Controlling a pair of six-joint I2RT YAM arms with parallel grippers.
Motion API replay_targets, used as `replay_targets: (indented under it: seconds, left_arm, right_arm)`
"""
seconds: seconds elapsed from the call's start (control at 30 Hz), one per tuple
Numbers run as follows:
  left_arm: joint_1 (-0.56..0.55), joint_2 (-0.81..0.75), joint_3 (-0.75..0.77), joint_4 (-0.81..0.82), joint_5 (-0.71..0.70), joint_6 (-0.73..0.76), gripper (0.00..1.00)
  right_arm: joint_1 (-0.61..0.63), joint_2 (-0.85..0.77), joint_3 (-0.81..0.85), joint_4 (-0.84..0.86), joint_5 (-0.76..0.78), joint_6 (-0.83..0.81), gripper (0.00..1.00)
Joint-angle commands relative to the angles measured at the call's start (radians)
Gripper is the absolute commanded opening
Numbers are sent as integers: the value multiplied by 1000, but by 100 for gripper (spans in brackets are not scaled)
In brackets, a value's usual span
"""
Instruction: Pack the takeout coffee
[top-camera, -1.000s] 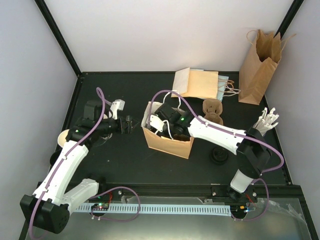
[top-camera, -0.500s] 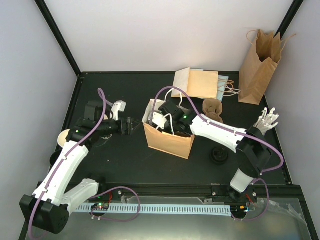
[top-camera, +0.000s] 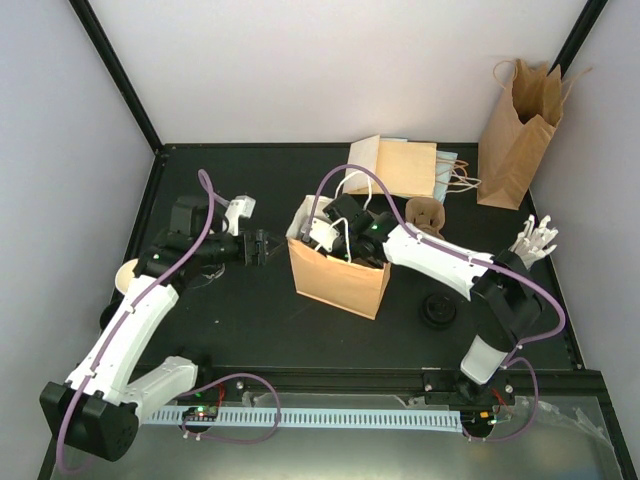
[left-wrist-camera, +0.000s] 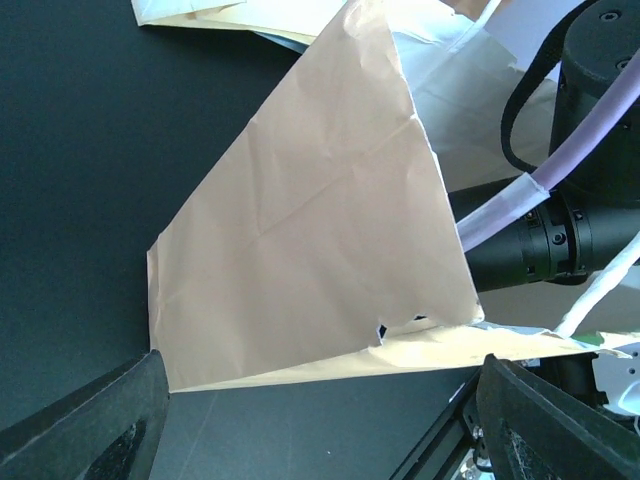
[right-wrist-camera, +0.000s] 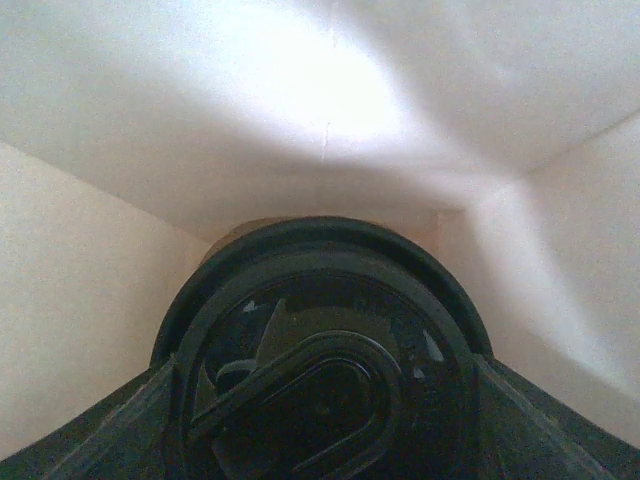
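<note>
While the right gripper (top-camera: 322, 236), deep in the bag (top-camera: 338, 285), clamps the cup (right-wrist-camera: 320, 330) lid-up between its fingers (right-wrist-camera: 100, 435), the left gripper (top-camera: 262, 246) hangs wide open just outside.

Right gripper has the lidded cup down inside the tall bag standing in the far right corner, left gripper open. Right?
Wrong bag. The right gripper has the lidded cup down inside the open bag mid-table, as the top view shows; the left gripper is open.

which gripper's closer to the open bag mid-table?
Right. The right gripper is inside the bag, holding a black-lidded coffee cup. The left gripper hangs open beside its left side, not touching.
</note>
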Motion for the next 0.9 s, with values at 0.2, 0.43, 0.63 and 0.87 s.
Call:
replay_targets:
  seconds: [0.2,0.43,0.63,0.87]
  left_arm:
    - [-8,-7,90,-59,-19,61,87]
    - [-9,-31,107,-81,-51,82,87]
    - [-8,-53,117,-73,-52,94,88]
    - [-26,-15,156,-85,-35,99,85]
  right_arm:
    - [-2,-24,30,-172,112,44,98]
    - [4,-77,122,-231,150,53,100]
    - [16,-104,184,-272,152,63,100]
    - [17,-159,239,-283,147,103,100]
